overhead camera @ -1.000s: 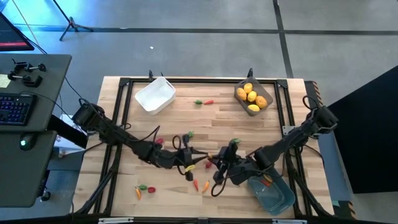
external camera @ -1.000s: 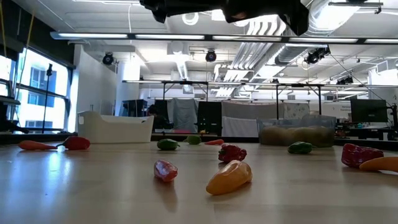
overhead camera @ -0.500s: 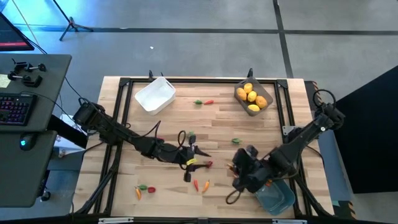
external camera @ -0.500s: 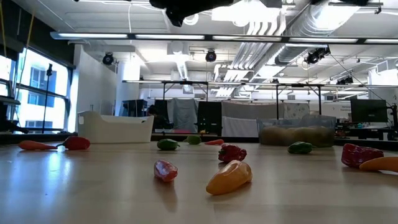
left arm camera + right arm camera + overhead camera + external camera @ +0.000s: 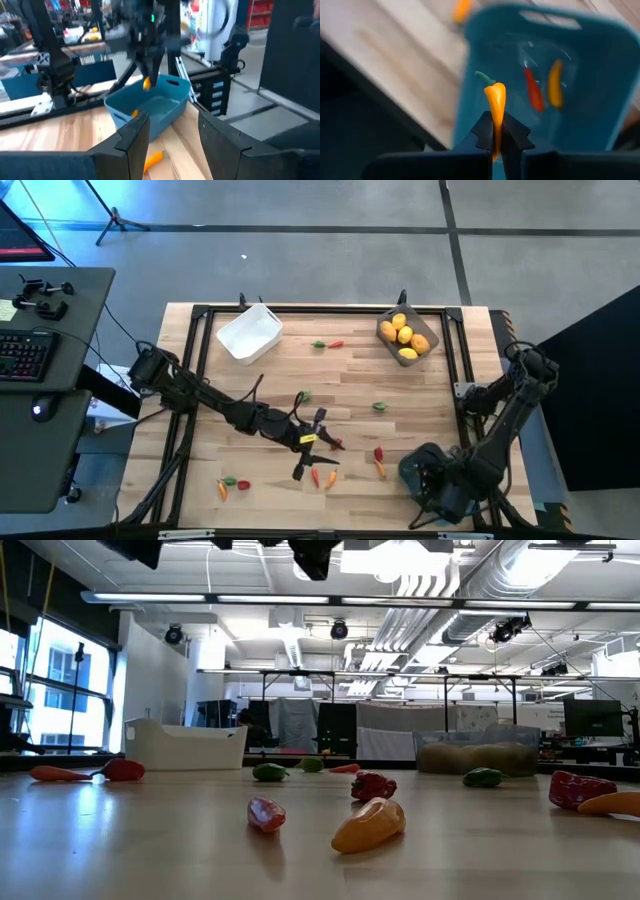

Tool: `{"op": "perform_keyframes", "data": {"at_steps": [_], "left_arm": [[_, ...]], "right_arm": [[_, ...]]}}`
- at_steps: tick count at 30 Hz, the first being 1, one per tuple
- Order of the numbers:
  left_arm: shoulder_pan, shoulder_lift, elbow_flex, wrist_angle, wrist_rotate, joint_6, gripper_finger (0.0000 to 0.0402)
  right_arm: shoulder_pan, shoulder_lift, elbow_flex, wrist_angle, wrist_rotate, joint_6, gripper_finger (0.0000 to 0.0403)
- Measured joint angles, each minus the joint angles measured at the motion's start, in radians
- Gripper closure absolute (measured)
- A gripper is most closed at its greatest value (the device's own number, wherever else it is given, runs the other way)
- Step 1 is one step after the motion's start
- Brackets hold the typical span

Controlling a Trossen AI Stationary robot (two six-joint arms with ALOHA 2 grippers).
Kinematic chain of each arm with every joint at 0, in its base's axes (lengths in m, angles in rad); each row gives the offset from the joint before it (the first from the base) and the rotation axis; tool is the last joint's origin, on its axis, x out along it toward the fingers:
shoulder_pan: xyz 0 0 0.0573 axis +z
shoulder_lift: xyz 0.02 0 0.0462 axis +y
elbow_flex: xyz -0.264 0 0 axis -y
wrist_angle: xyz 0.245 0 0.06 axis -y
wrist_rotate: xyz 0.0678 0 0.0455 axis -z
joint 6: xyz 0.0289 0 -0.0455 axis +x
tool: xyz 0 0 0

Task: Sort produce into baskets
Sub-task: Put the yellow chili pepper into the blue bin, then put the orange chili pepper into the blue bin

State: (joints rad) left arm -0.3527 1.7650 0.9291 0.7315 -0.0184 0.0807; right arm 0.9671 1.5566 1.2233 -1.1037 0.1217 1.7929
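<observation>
My right gripper is shut on a small orange pepper above the blue-teal basket. The basket holds a red piece and an orange piece. In the high view this gripper is at the near right and covers the basket. My left gripper is open and empty over the table's middle, above loose peppers. Its wrist view shows the basket and the pepper held over it. The white basket and the grey basket holding yellow fruits stand at the far side. My right gripper pinches the orange pepper by its pointed end between the two fingers. The fingers come from above and lie along the pepper. Its body and green stem stick out past the fingertips, hanging clear above the basket.
Loose pieces lie on the table: red and orange peppers by the basket, two near the front, green ones, a pair at the far side, and several at the near left.
My right gripper has gone from the table's middle toward the right and near edges and now stands over the blue-teal basket. My left gripper has moved a little toward the near edge.
</observation>
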Motion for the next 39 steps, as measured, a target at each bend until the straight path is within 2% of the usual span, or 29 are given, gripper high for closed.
{"op": "perform_keyframes", "data": {"at_steps": [2, 8, 12, 16, 21, 25, 32, 39], "left_arm": [[0.011, 0.021, 0.0, 0.037, 0.031, 0.0, 0.0245], [0.049, 0.066, 0.0, 0.068, 0.23, 0.026, 0.0245], [0.07, 0.07, 0.0, -0.011, 0.347, 0.029, 0.0245], [0.075, 0.064, 0.0, -0.126, 0.398, 0.075, 0.0245], [0.076, 0.03, 0.0, -0.319, 0.398, 0.098, 0.0245], [0.076, -0.036, 0.0, -0.557, 0.37, 0.134, 0.0245], [0.076, -0.22, 0.0, -1.011, 0.204, 0.125, 0.0245], [0.086, -0.359, 0.0, -1.486, 0.016, 0.03, 0.0245]], "right_arm": [[0.016, 0.0, -0.044, 0.008, -0.023, 0.048, 0.0401], [0.016, 0.001, -0.166, 0.061, -0.109, 0.068, 0.0401], [0.014, 0.001, -0.233, 0.138, -0.143, 0.052, 0.04], [0.015, 0.001, -0.285, 0.195, -0.185, 0.05, 0.0398], [0.015, 0.001, -0.302, 0.207, -0.208, 0.05, 0.0383], [0.015, 0.001, -0.302, 0.207, -0.209, 0.047, 0.0342], [0.015, 0.001, -0.302, 0.193, -0.209, 0.043, 0.0264], [0.015, 0.001, -0.302, 0.19, -0.205, 0.042, 0.0237]]}}
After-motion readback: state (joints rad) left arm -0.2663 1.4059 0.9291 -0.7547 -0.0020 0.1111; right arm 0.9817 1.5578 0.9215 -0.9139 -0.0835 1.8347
